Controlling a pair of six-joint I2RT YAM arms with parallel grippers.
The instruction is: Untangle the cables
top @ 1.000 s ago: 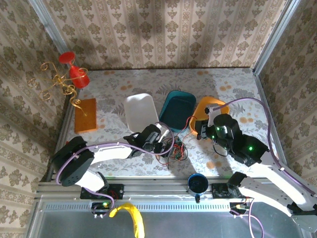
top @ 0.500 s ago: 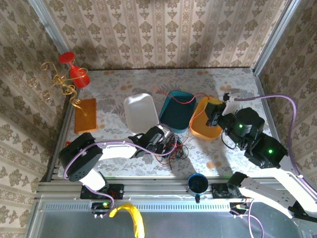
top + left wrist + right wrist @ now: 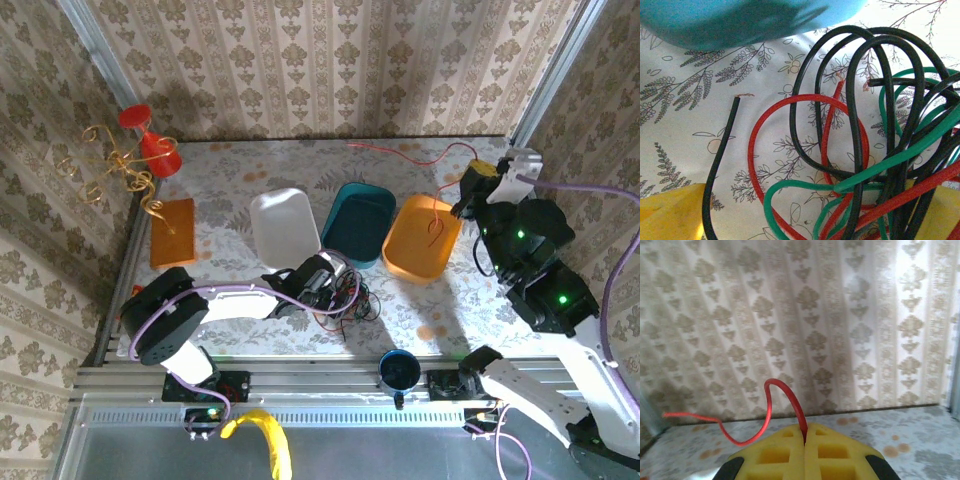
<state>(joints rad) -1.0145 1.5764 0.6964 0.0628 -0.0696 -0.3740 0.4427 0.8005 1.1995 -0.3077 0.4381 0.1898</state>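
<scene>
My right pincer, clamped on one red cable, hangs by the table's far right corner. The other cables lie tangled at the near edge, straddled by my spread left pincer. Risk: the thin wire slips free.

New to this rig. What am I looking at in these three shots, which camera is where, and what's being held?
Two robot arms are bolted to the near edge of a table, each ending in a two-finger pincer. The overhead picture looks down from above and behind them. The other two pictures come from cameras on the wrists.

On the table are a white tray, a teal tray, an orange tray, a brown board and a tangle of cables in red, black and green.

The left pincer hangs open over that tangle. Its wrist picture shows the loops close up between the yellow fingers.

The right pincer is raised toward the back wall and shut on one red cable. Its wrist picture shows the cable coming out from between the closed fingers.
</scene>
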